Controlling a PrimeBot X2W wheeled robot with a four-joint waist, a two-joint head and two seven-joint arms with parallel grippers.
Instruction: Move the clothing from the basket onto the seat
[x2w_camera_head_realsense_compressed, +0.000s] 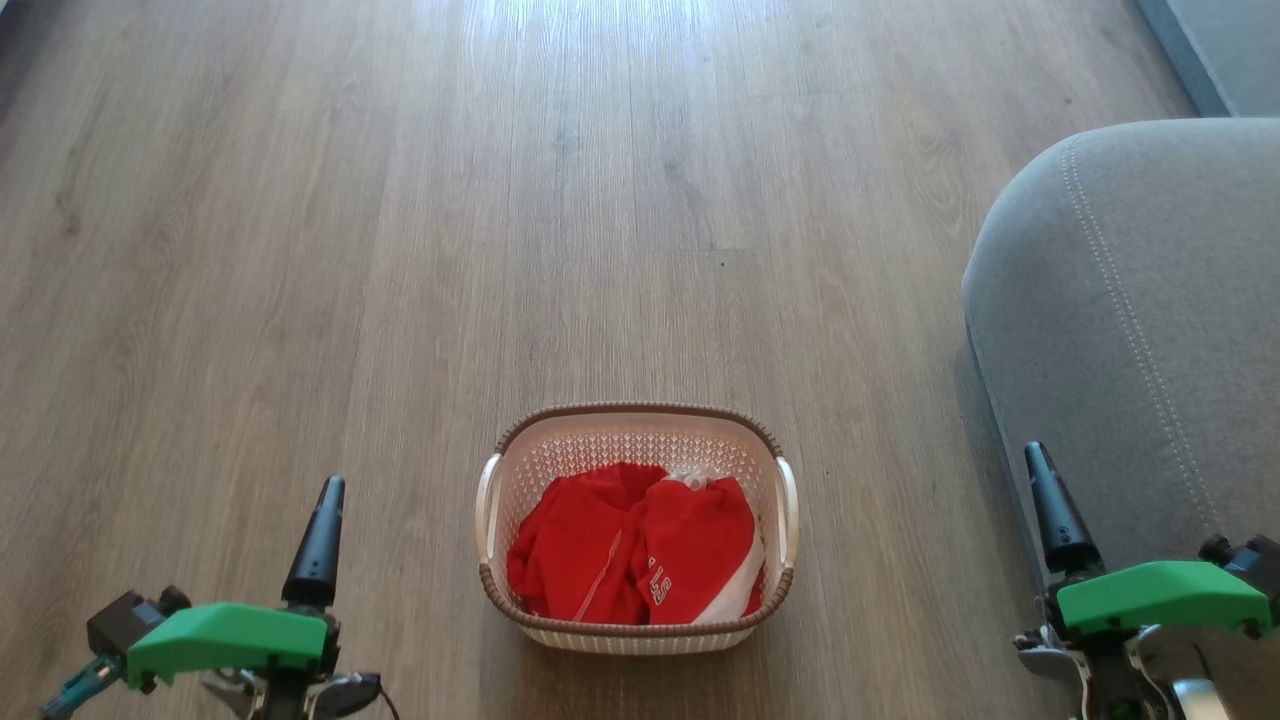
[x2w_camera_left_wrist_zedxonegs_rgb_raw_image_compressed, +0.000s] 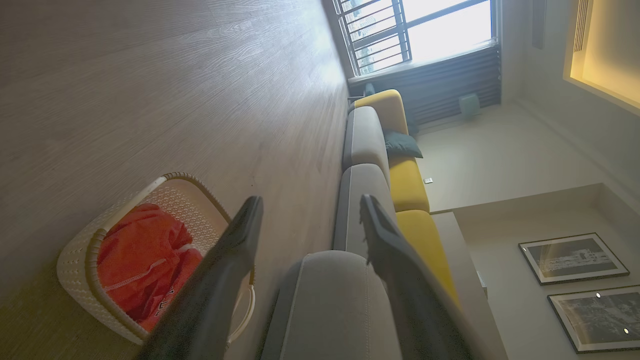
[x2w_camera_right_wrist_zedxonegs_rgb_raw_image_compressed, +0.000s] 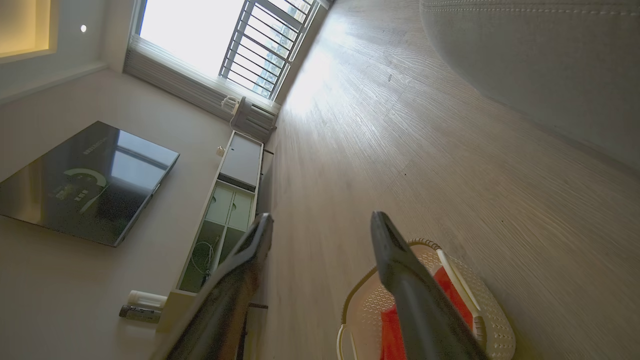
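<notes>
The cream basket (x2w_camera_head_realsense_compressed: 640, 440) with a brown rim stands on the floor between my two arms. Red clothing (x2w_camera_head_realsense_compressed: 620, 560) with a white band and white letters lies bunched inside it. The grey seat (x2w_camera_head_realsense_compressed: 1140, 330) with pale stitching rises at the right, beside the basket. My left gripper (x2w_camera_head_realsense_compressed: 325, 505) hangs to the basket's left, well apart from it, open and empty (x2w_camera_left_wrist_zedxonegs_rgb_raw_image_compressed: 310, 200). My right gripper (x2w_camera_head_realsense_compressed: 1042, 475) stands in front of the seat's rounded edge, open with nothing in it (x2w_camera_right_wrist_zedxonegs_rgb_raw_image_compressed: 320, 216). The left wrist view has the basket (x2w_camera_left_wrist_zedxonegs_rgb_raw_image_compressed: 75, 260), the clothing (x2w_camera_left_wrist_zedxonegs_rgb_raw_image_compressed: 145, 260) and the seat (x2w_camera_left_wrist_zedxonegs_rgb_raw_image_compressed: 330, 300).
Wood-plank floor (x2w_camera_head_realsense_compressed: 600, 200) stretches ahead of the basket. The sofa's yellow back cushions (x2w_camera_left_wrist_zedxonegs_rgb_raw_image_compressed: 410, 185) and a dark pillow (x2w_camera_left_wrist_zedxonegs_rgb_raw_image_compressed: 402, 145) lie beyond the seat. A low cabinet (x2w_camera_right_wrist_zedxonegs_rgb_raw_image_compressed: 225, 210) and a wall screen (x2w_camera_right_wrist_zedxonegs_rgb_raw_image_compressed: 85, 180) stand across the room, with a barred window (x2w_camera_right_wrist_zedxonegs_rgb_raw_image_compressed: 250, 55) at the far end.
</notes>
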